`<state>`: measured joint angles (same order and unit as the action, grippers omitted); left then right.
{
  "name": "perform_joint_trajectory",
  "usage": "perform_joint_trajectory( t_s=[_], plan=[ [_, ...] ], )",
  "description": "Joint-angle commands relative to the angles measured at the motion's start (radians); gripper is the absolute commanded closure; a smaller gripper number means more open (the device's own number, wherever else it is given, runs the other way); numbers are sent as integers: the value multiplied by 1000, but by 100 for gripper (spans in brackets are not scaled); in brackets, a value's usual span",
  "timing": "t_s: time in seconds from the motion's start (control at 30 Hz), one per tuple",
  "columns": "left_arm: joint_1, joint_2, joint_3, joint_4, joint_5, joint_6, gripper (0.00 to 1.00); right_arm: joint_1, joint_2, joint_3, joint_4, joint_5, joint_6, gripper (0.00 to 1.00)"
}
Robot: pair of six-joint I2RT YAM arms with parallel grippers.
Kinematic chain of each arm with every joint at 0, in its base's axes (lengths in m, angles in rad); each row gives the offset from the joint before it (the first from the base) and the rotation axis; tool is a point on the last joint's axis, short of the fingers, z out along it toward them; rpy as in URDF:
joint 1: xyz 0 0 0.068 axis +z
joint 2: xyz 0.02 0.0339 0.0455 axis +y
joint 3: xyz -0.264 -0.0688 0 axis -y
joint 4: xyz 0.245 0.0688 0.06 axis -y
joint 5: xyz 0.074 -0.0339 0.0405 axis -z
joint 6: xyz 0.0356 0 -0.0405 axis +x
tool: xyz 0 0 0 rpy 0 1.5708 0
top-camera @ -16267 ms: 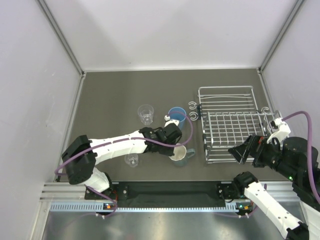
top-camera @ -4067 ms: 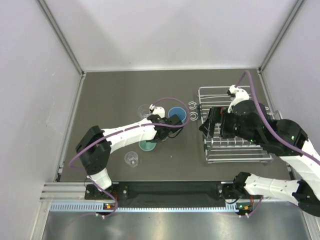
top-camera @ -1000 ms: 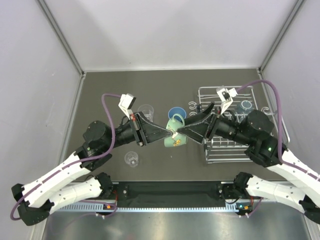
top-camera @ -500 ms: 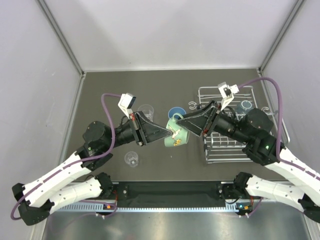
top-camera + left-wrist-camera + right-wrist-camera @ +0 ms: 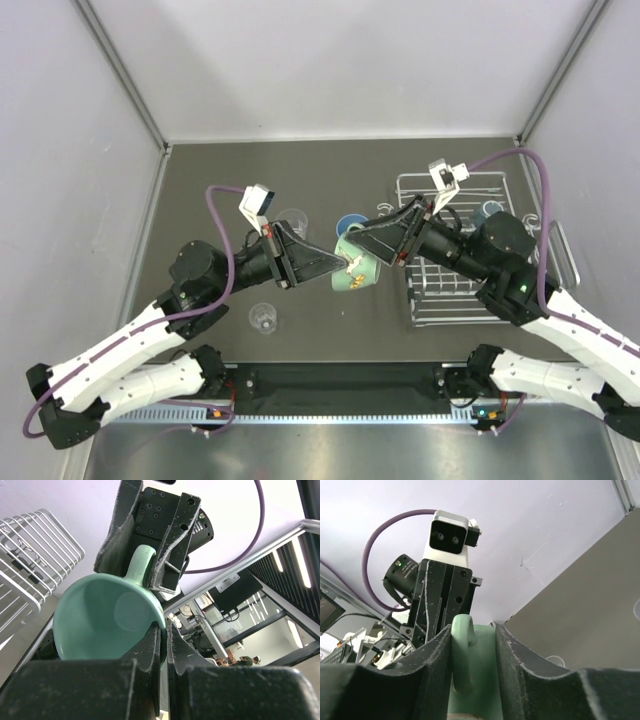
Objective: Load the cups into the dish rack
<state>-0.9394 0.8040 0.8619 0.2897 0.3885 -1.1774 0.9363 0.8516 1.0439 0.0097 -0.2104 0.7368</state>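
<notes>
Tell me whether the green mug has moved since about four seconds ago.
Yes. The green mug has been lifted up off the table, now held between the left gripper and right gripper.

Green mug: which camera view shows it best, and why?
Left wrist: the green mug fills it, inside and handle plain. Right wrist shows mostly its handle between fingers; the top view shows it small and partly hidden.
</notes>
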Motion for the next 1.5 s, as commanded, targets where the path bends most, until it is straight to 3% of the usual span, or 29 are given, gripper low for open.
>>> perform_joint_trajectory(
  t_s=[0.0, 0.03, 0.13, 0.27, 0.37, 0.4, 0.53, 0.57, 0.67, 0.83, 1.03, 1.13, 1.3, 1.47],
  plan=[
    [1, -8, 14, 140, 7, -4, 100, 27, 14, 45, 16, 6, 6, 65],
    [1, -9, 14, 141, 9, -4, 100, 27, 15, 45, 15, 6, 6, 77],
    [1, -11, 11, 141, 4, 2, 100, 30, 20, 48, 9, 2, 9, 98],
    [1, -22, 12, 114, -10, 28, 100, 32, 17, 60, -8, 18, -4, 100],
    [-1, -35, 18, 48, -31, 74, 100, 32, 15, 97, -111, 61, -40, 100],
    [1, -46, 22, 16, -54, 88, 96, 30, 14, 108, -137, 72, -57, 100],
    [1, -83, 34, -118, -120, 168, 46, 32, 14, 168, -259, 126, -102, 100],
    [1, -104, 37, -150, -137, 198, 28, 30, 14, 197, -284, 158, -114, 100],
    [-1, -149, 51, -286, -238, 258, 6, 30, 26, 272, -390, 242, -160, 100],
    [1, -212, 77, -521, -422, 331, 4, 21, 99, 415, -577, 370, -238, 100],
    [-1, -216, 126, -707, -508, 410, 10, -53, 242, 693, -845, 526, -338, 100],
    [1, -223, 99, -727, -493, 404, 13, -161, 302, 789, -939, 543, -392, 100],
    [-1, -247, 13, -675, -413, 371, 15, -431, 371, 867, -1008, 425, -477, 100],
    [1, -246, -27, -666, -363, 367, 15, -550, 472, 962, -1074, 394, -494, 100]
  ],
)
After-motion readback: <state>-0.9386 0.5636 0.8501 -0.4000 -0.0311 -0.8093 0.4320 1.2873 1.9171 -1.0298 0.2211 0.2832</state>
